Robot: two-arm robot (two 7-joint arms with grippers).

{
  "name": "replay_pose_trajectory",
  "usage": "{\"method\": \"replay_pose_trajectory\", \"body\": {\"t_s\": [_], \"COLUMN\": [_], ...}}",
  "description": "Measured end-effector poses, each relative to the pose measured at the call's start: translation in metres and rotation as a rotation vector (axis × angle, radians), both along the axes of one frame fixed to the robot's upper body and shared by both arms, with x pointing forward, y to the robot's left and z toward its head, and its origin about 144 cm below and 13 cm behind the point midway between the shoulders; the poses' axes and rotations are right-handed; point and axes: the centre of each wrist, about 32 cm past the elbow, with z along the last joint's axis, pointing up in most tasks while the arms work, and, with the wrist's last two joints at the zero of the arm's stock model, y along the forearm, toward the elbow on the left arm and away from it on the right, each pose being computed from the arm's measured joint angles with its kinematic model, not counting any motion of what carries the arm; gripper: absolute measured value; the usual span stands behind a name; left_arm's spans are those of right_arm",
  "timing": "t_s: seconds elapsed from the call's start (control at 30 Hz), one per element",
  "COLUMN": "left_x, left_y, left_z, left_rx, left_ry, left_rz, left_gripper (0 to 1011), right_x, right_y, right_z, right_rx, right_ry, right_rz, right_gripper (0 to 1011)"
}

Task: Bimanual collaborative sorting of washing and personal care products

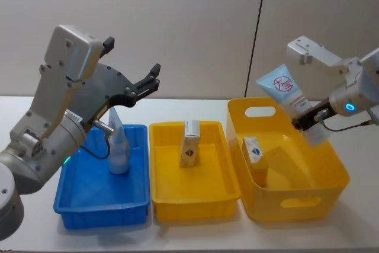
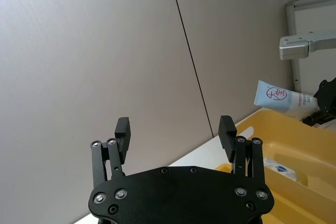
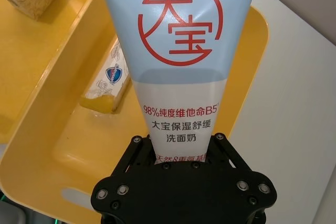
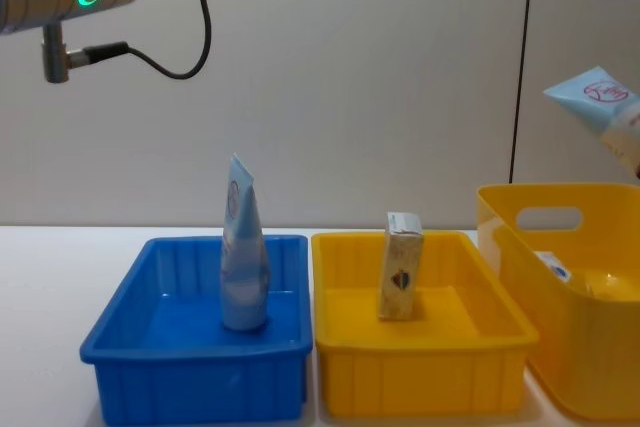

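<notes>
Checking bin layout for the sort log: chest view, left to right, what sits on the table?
Blue plastic tray with an upright pale squeeze tube → yellow plastic tray with an upright cream carton → big yellow handled basket.

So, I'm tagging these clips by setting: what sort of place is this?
Probably a lab or test room: a bare white table against plain wall panels, with a blue tray, yellow tray and yellow basket lined up.

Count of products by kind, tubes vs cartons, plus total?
Tubes: 2, one upright in the blue tray, one held by the right gripper.
Cartons: 2, one in the yellow tray, one in the basket.
Total: 4
</notes>
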Motion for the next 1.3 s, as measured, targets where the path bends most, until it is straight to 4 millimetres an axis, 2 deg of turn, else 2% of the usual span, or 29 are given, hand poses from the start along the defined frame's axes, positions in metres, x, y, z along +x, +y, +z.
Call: {"method": "replay_pose_trajectory", "body": {"t_s": [0.3,0.43,0.77,1.03,1.13,1.3], "left_x": [0.0,0.0,0.0,0.0,0.0,0.0], "left_y": [0.0,0.0,0.0,0.0,0.0,0.0], "left_z": [0.0,0.0,0.0,0.0,0.0,0.0], "left_rx": [0.0,0.0,0.0,0.0,0.0,0.0], "left_ry": [0.0,0.0,0.0,0.0,0.0,0.0], "left_rz": [0.0,0.0,0.0,0.0,0.0,0.0], "left_gripper": [1001,1001,1001,1001,1002,1001], "right_x": [0.0021,0.0026,0.0034,0.0037,0.0037,0.0038], "right_y": [0.0013,0.0016,0.0022,0.0026,0.0026,0.0026], "right_z": [0.0029,0.0035,0.0044,0.0049,0.0049,0.0048], "right_rx": [-0.01,-0.012,-0.016,-0.017,-0.018,-0.018], "right_ry": [-0.001,-0.001,-0.001,-0.002,-0.002,-0.001], "right_rz": [0.006,0.008,0.01,0.011,0.011,0.011], "right_gripper": [246,349,713,933,1001,1003]}}
